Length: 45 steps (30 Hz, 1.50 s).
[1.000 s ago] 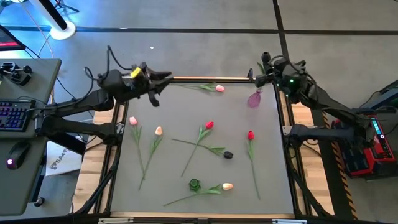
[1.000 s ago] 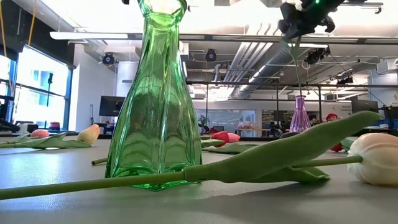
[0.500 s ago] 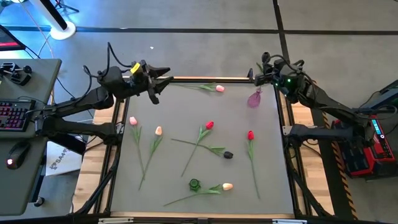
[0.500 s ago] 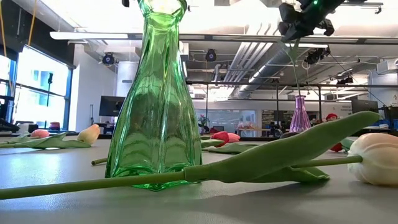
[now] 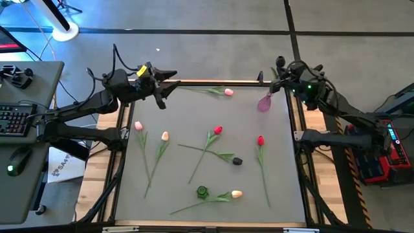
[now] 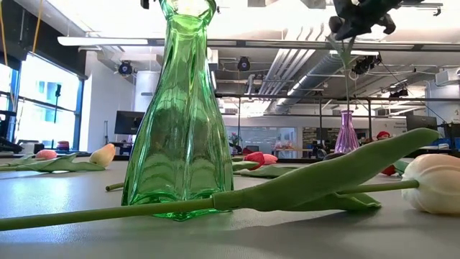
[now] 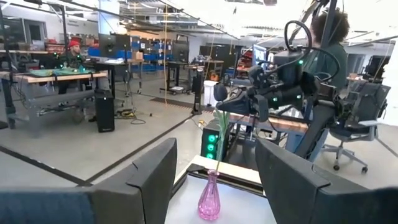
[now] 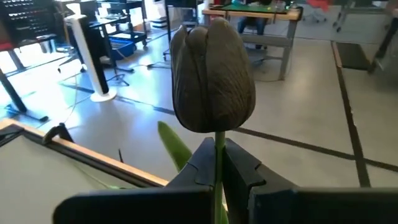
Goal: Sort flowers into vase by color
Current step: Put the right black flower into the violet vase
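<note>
A: Progress on the sort?

B: Barely begun, I'd say. Seven flowers lie loose on the table [image 5: 284,194]: a pink one [image 5: 228,92] along the far edge, pink [image 5: 138,126] and cream [image 5: 165,136] ones on my left side, a red one [image 5: 217,130] mid-table, another red one [image 5: 261,140] toward the right, a near-black one [image 5: 237,161] between the two reds, and a cream one [image 5: 237,193] near the front. The green vase [image 6: 183,115] by that front cream flower looks empty as far as I can see; its mouth is cut off in the low view.

A: And the purple vase?

B: The purple vase [image 5: 264,103] stands at the far right corner. A green stem [image 6: 349,86] runs down into its neck, so one flower is going in, not yet let go.

A: Which flower?

B: A near-black tulip [image 8: 213,78]. My right gripper [image 5: 292,80] is pressed together on its stem just under the head, holding it upright above the purple vase. It's the same stem seen in my left wrist view.

A: Left gripper?

B: My left gripper [image 5: 158,87] sits raised over the far left corner, fingers [image 7: 155,180] part open, nothing between them, touching nothing.

A: What's left?

B: Release this tulip, then the seven on the table by color. I can't tell which colors belong in which vase.
</note>
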Tool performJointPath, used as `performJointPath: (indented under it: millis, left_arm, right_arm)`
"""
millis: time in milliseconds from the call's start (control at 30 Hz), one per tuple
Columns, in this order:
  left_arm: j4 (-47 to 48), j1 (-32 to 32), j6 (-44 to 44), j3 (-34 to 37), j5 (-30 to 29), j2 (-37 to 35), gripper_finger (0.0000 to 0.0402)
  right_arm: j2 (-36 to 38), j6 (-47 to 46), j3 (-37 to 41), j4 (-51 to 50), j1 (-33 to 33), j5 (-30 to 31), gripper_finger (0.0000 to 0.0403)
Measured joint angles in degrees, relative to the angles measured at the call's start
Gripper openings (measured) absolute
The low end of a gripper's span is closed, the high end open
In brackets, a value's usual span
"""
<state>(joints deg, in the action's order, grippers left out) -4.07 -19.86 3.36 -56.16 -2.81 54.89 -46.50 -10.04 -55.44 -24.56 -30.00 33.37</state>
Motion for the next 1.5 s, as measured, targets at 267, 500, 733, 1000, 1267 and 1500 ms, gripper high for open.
performJointPath:
  millis: [267, 500, 733, 1000, 1267, 1500]
  left_arm:
    - [0.0, 0.0, 0.0, 0.0, 0.0, 0.0, 0.0206]
    - [0.0, 0.0, 0.0, 0.0, 0.0, 0.0, 0.0206]
    - [0.0, 0.0, 0.0, 0.0, 0.0, 0.0, 0.0206]
    - [0.0, 0.0, 0.0, 0.0, 0.0, 0.0, 0.0206]
    - [0.0, 0.0, 0.0, 0.0, 0.0, 0.0, 0.0206]
    - [0.0, 0.0, 0.0, 0.0, 0.0, 0.0, 0.0206]
  right_arm:
    - [4.2, 2.3, 16.0, 17.2, -1.7, -6.6, 0.0000]
    - [10.8, 6.8, 21.6, 19.2, -4.3, -12.1, 0.0000]
    - [11.9, 8.4, 21.6, 15.7, -8.8, -14.2, 0.0000]
    - [11.4, 5.2, 27.6, 23.2, -16.5, -24.4, 0.0000]
    - [9.5, 6.2, 31.0, 27.0, -20.9, -32.1, 0.0001]
    - [6.5, 5.5, 30.9, 27.3, -22.3, -32.9, 0.0002]
